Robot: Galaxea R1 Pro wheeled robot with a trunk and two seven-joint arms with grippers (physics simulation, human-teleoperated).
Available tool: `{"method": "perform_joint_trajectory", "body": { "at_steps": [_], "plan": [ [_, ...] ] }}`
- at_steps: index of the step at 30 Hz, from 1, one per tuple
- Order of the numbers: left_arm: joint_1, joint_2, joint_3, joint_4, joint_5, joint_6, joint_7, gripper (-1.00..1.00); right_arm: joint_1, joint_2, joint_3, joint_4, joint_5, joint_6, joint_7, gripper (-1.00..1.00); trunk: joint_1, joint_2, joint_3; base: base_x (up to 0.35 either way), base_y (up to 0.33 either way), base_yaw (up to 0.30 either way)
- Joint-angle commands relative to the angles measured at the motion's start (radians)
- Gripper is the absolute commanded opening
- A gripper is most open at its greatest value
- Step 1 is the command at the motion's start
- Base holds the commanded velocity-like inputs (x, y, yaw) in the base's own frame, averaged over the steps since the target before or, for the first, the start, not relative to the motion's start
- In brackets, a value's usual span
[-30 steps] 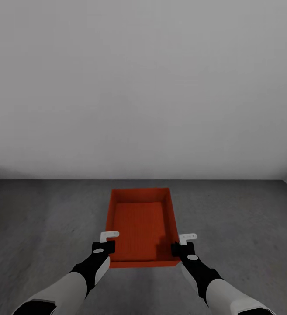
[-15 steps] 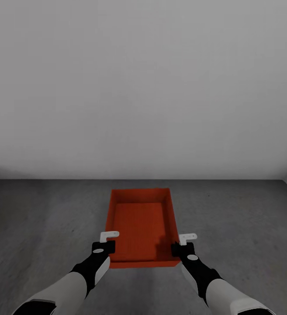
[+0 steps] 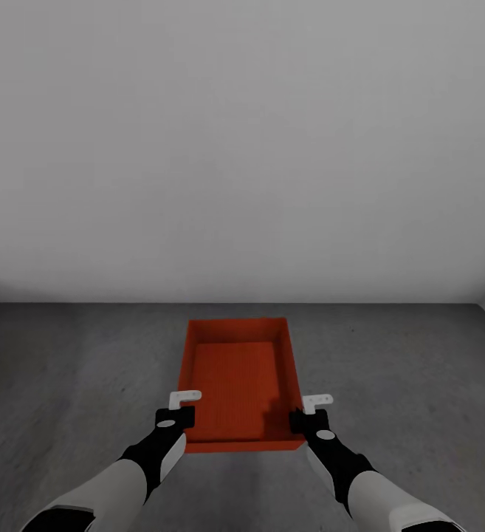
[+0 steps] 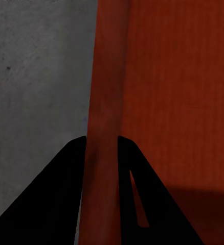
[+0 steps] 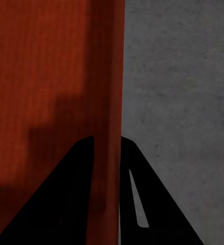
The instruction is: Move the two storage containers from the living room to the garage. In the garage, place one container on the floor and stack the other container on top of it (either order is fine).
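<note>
Bin (image 3: 235, 384) walls pinched, left pincer (image 4: 102, 153), right pincer (image 5: 108, 153)

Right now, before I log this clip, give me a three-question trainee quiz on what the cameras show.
1. True or false: the orange bin stands on grey concrete floor.
2. Which part of the bin does each gripper clamp? A) the far wall B) a side wall, near the robot C) the bottom
3. Fill in: behind the bin rises a plain white ____.

Key:
1. False.
2. B: the left gripper pinches the left wall, the right gripper the right wall, one finger on each side.
3. wall.
</note>
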Motion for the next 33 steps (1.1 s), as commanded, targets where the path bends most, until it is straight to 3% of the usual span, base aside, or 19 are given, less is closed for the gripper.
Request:
{"method": "perform_joint_trajectory", "body": {
  "at_steps": [1, 20, 33],
  "plan": [
    [-0.001, 0.004, 0.023, -0.005, -0.015, -0.027, 0.01, -1.0, 0.0, -0.003, -0.019, 0.004, -0.007, -0.004, -0.009, -1.0, 0.0, -0.001, -0.001, 0.0, 0.0, 0.0],
    [-0.001, 0.004, 0.023, -0.001, -0.015, -0.027, 0.01, -1.0, 0.0, -0.003, -0.019, 0.004, -0.008, -0.002, -0.009, -1.0, 0.0, -0.001, -0.001, 0.0, 0.0, 0.0],
    [-0.001, 0.004, 0.023, -0.001, -0.015, -0.027, 0.01, -1.0, 0.0, -0.003, -0.018, 0.004, -0.007, -0.006, -0.009, -1.0, 0.05, -0.092, -0.042, 0.0, 0.0, 0.0]
  ]
}}
